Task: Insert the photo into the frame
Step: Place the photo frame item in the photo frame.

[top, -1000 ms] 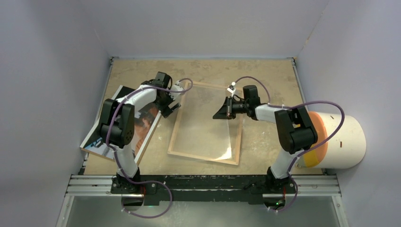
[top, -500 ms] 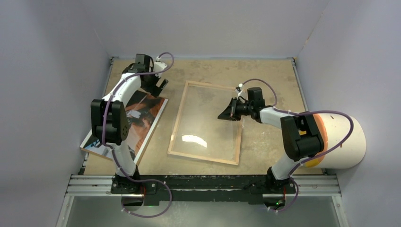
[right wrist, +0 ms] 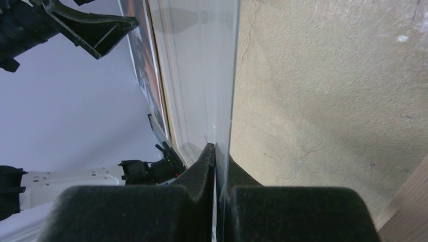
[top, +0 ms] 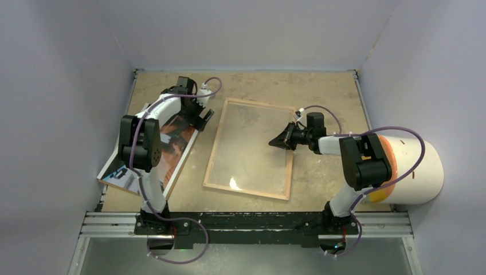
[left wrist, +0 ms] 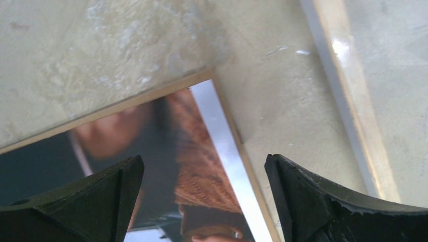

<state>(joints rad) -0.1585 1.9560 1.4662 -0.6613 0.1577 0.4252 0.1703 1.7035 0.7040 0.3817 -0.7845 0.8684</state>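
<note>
Overhead, table point(top: 321, 91): a tan, mottled surface walled in pale grey, with both arms reaching out from its near edge.
frame point(top: 216, 143): lies flat near the middle of the table with its light wood face up, turned a little askew to the table's edges.
clear sheet point(top: 240, 166): sits within the frame's rails and catches a bright glare near the near rail. Whether it lies fully flat cannot be told from above.
photo point(top: 175, 140): lies face up to the left of the frame, close beside it but not in it. It is dark with orange-brown patches and a thin white border.
brown board point(left wrist: 116, 107): lies under the photo, showing as a thin tan strip along the photo's edges.
left gripper point(top: 200, 117): its fingers stand wide apart and hold nothing. It hangs over the photo's far right corner, and in the wrist view that corner shows between the two black fingers.
right gripper point(top: 278, 141): its fingers are pinched together on the right-hand edge of the clear sheet. The wrist view shows the thin sheet running edge-on out from between the pads.
white cylinder point(top: 418, 166): lies on its side with an orange band, at the table's right edge behind the right arm.
</note>
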